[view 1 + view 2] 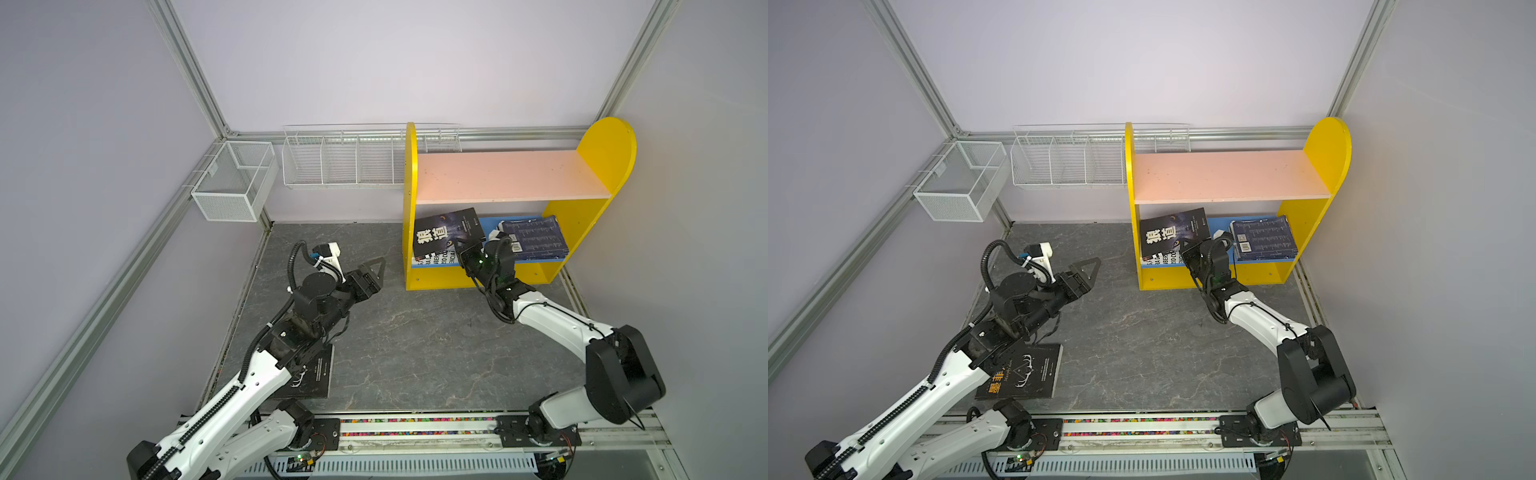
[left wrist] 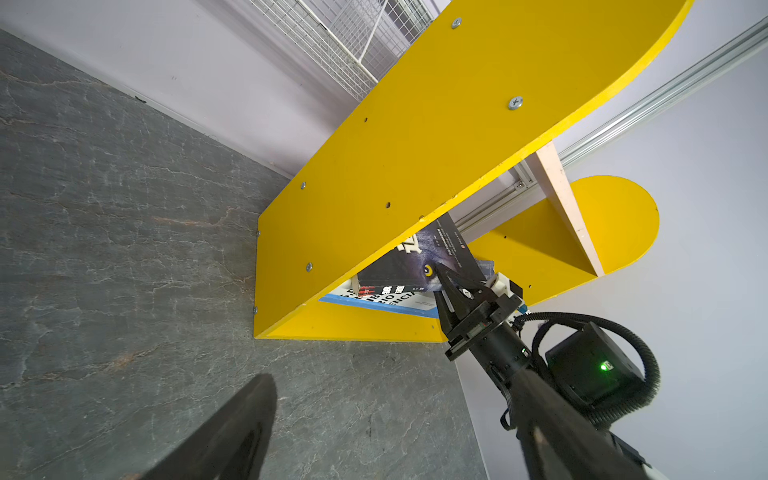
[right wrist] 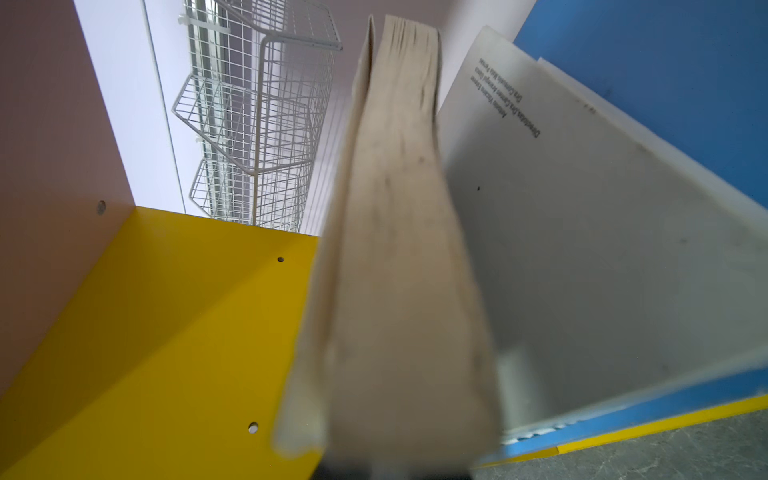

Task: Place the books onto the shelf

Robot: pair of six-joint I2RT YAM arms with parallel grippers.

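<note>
Right wrist view looks straight along the pale page edge of the black wolf-eye book (image 3: pixel 390 249), which runs directly ahead of the right gripper (image 2: pixel 439 284). The left wrist view shows that gripper's jaws closed on the book's near corner. The book's long axis points away from the fingertips, into the lower bay of the shelf (image 1: pixel 590 216). It is tilted up off the white Spanish-text book (image 3: pixel 582 249), neither flat nor upright. That white book lies flat beneath it on the blue lower board (image 1: pixel 488 223).

The coming move probably means laying or sliding the held book down onto that white cover, a smooth surface it may skate across. Room is tight. The pink upper board (image 1: pixel 498 174) is close overhead, the yellow side panel (image 1: pixel 410 187) is on one side of the gripper, and the navy books (image 1: pixel 536 237) are on the other.

The left gripper (image 1: pixel 374 270) is well apart, outside the side panel and above the grey table (image 1: pixel 415 340). Its jaws look spread and hold nothing. A black antler-cover book (image 1: pixel 1025 372) lies flat on the table under that arm, not yet shelved.
</note>
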